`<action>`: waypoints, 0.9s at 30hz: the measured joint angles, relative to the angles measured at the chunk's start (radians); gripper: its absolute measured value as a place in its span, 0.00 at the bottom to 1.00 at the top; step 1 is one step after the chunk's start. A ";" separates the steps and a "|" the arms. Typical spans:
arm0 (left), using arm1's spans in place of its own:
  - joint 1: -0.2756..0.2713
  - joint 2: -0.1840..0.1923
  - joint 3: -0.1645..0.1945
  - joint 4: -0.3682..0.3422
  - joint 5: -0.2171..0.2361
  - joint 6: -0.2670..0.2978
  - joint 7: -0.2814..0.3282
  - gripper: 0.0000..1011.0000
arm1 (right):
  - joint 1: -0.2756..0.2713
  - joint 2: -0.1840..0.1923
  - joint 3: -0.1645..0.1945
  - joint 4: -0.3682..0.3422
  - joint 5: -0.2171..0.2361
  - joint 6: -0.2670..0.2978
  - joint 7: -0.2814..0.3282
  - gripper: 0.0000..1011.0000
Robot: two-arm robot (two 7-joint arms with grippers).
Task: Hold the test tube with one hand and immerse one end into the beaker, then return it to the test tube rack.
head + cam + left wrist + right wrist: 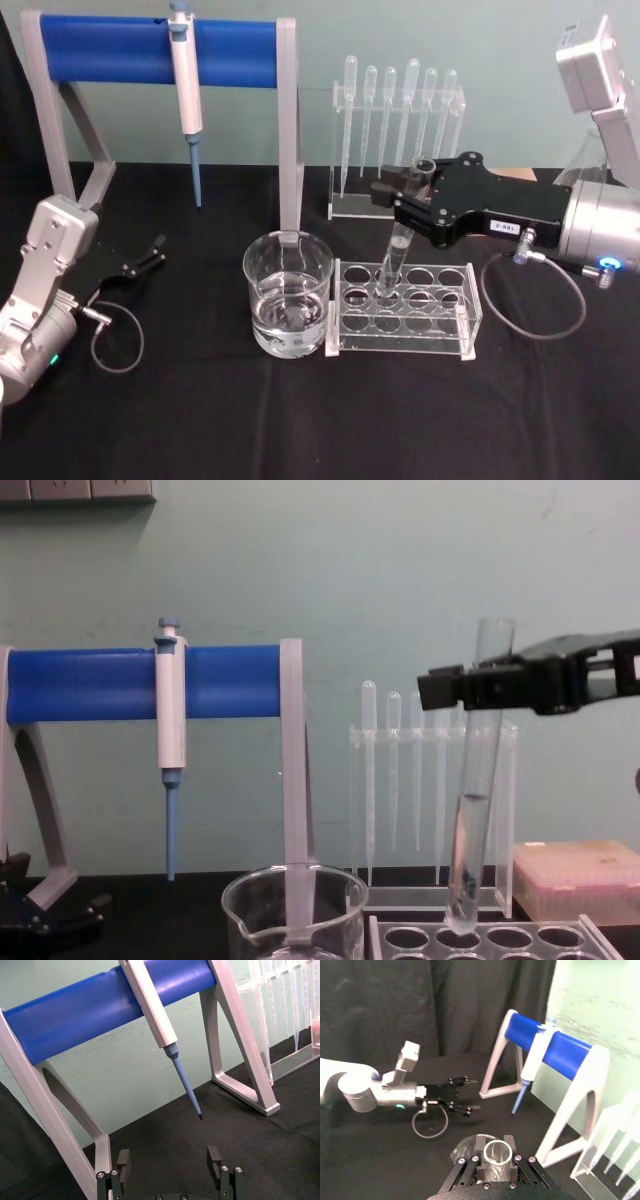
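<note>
The test tube [392,260] is a clear glass tube, tilted, with its rounded end at a hole of the clear rack [405,310]. My right gripper [405,205] is shut on the tube's upper part, just below the rim. From the chest, the tube [470,820] hangs from the right gripper [480,687] with its tip just at the rack top. The right wrist view looks down at the tube's rim [498,1152] between the fingers. The beaker [288,295], holding some clear liquid, stands left of the rack. My left gripper [155,250] rests open at the far left.
A blue-barred stand [160,50] with a hanging pipettor [186,80] rises behind the beaker. A clear holder of plastic pipettes [400,130] stands behind the rack. A pink box [580,880] sits at the right.
</note>
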 joint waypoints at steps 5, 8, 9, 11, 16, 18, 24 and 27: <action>0.000 0.000 0.000 0.000 0.000 0.000 0.000 0.99 | -0.010 -0.020 0.000 0.047 -0.013 -0.026 -0.008 0.22; 0.000 0.000 0.000 0.000 0.000 0.000 0.000 0.99 | -0.010 -0.032 -0.002 0.069 -0.021 -0.032 -0.008 0.22; 0.000 0.000 0.000 0.000 0.000 0.000 0.000 0.99 | -0.010 -0.035 -0.003 0.074 -0.024 -0.033 -0.007 0.22; 0.000 0.000 0.000 0.000 0.000 0.000 0.000 0.99 | -0.009 -0.040 -0.005 0.083 -0.030 -0.036 -0.006 0.22; 0.000 0.000 0.000 0.000 0.000 0.000 0.000 0.99 | -0.004 -0.054 -0.010 0.106 -0.051 -0.045 0.000 0.22; 0.000 0.000 0.000 0.000 0.000 0.000 0.000 0.99 | -0.002 -0.060 -0.014 0.118 -0.060 -0.049 0.006 0.22; 0.000 0.000 0.000 0.000 0.000 0.000 0.000 0.99 | 0.001 -0.077 -0.020 0.145 -0.077 -0.058 0.016 0.22; 0.000 0.000 0.000 0.000 0.000 0.000 0.000 0.99 | 0.003 -0.086 -0.024 0.160 -0.086 -0.061 0.022 0.22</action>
